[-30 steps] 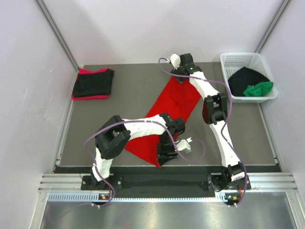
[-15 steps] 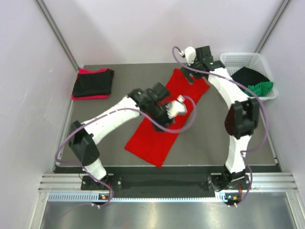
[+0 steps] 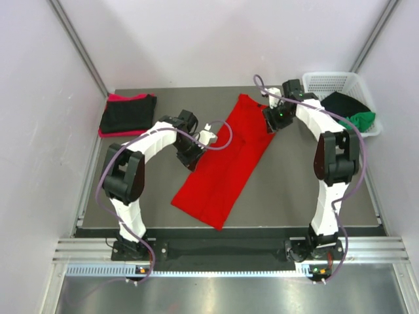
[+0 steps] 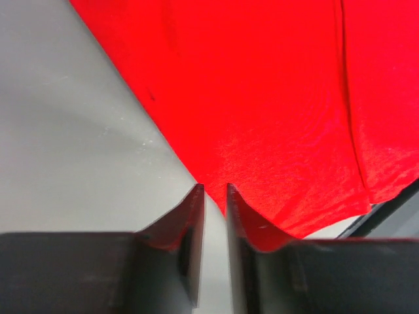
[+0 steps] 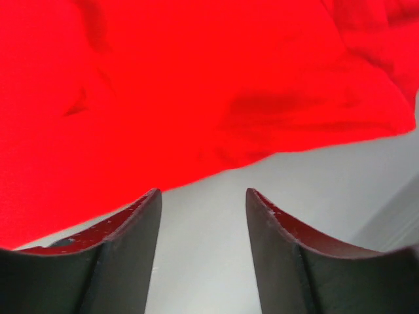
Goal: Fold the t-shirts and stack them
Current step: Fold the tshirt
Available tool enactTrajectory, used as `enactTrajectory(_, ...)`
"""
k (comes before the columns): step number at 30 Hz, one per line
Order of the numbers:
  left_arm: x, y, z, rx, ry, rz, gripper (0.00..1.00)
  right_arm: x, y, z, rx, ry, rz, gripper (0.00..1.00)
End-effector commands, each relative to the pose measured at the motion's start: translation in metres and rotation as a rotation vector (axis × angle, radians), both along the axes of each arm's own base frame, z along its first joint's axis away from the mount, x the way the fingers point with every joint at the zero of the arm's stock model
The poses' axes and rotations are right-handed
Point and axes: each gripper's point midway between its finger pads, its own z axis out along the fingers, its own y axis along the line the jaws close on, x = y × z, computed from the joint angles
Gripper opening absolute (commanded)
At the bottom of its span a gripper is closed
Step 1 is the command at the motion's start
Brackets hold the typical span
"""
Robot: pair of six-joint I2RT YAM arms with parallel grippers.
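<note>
Top external view: a folded black t-shirt (image 3: 127,112) lies on a pinkish red t-shirt (image 3: 121,133) at the far-left corner. The bright red t-shirt (image 3: 226,163) lies lengthwise-folded mid-table. Another black shirt (image 3: 337,106) and a green shirt (image 3: 357,122) sit unfolded in the basket (image 3: 327,80) (roughly halfway, I judge). The right gripper (image 5: 203,193) gapes empty at the red shirt's edge. The left gripper (image 4: 215,190) is nearly closed at the opposite edge; I cannot tell whether it pinches cloth.

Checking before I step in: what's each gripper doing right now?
Left gripper: nearly closed at edge of red shirt; grip unclear.
Right gripper: open, holding nothing.
</note>
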Motion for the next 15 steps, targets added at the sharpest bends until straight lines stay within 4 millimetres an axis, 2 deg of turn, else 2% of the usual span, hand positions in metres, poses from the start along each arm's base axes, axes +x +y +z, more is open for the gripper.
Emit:
enactTrajectory(1,0.002,-0.008,0.001,-0.07,0.015,-0.006,0.21,0.022,-0.018,0.004,0.028,-0.013,-0.025,0.51)
enactTrajectory(2,0.0,-0.01,-0.001,-0.082,0.038,-0.005,0.13,0.023,-0.02,0.002,0.029,-0.004,-0.025,0.49)
enactTrajectory(3,-0.002,-0.011,-0.003,-0.084,0.049,-0.006,0.02,0.024,-0.026,-0.011,0.023,0.023,-0.034,0.47)
enactTrajectory(4,-0.004,-0.012,-0.004,-0.087,0.066,-0.005,0.0,0.024,-0.028,-0.016,0.019,0.03,-0.029,0.44)
enactTrajectory(6,-0.007,-0.015,-0.006,-0.099,0.092,-0.003,0.0,0.027,-0.034,-0.03,0.013,0.057,-0.03,0.42)
enactTrajectory(10,-0.015,-0.018,-0.01,-0.114,0.14,-0.018,0.0,0.04,-0.036,-0.043,0.011,0.061,-0.034,0.41)
enactTrajectory(11,-0.018,-0.016,-0.014,-0.108,0.156,-0.021,0.0,0.047,-0.036,-0.039,0.012,0.043,-0.034,0.41)
enactTrajectory(12,-0.02,-0.016,-0.016,-0.11,0.165,-0.022,0.0,0.05,-0.036,-0.049,0.01,0.058,-0.032,0.41)
enactTrajectory(14,-0.025,-0.014,-0.021,-0.103,0.184,-0.025,0.0,0.061,-0.035,-0.049,0.013,0.038,-0.03,0.41)
enactTrajectory(15,-0.026,-0.013,-0.023,-0.097,0.186,-0.025,0.0,0.063,-0.033,-0.057,0.013,0.049,-0.027,0.41)
